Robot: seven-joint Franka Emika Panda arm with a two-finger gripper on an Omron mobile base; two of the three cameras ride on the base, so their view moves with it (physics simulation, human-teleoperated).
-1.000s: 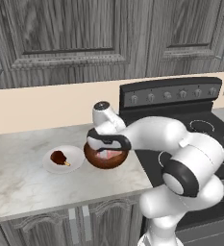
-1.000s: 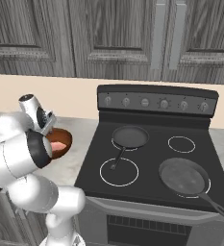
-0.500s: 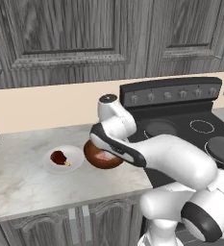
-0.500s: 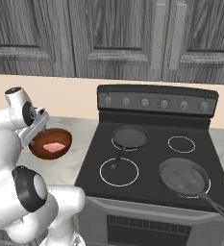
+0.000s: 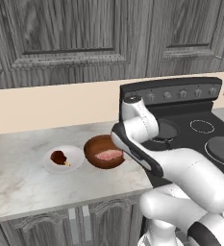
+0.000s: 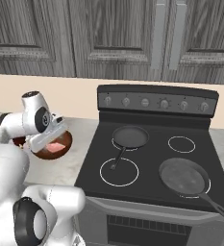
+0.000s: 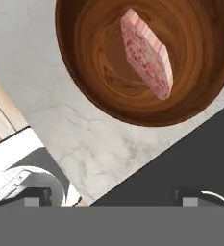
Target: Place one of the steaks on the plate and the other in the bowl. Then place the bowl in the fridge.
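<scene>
This was a kitchen. Dark wood cabinets [image 6: 118, 38] hung on the far wall, and more cabinet doors [image 5: 60, 226] sat under the bench [image 5: 17, 178], which had a pale marble top. To the right of the bench stood a black stove [image 6: 152, 168] with round burner rings and a row of knobs [image 6: 164, 103] at the back. Two dark frying pans [image 6: 130, 137] lay on the stove. Food was out on the bench: meat in a wooden bowl [image 5: 92, 151] and on a white plate [image 5: 77, 156].
</scene>
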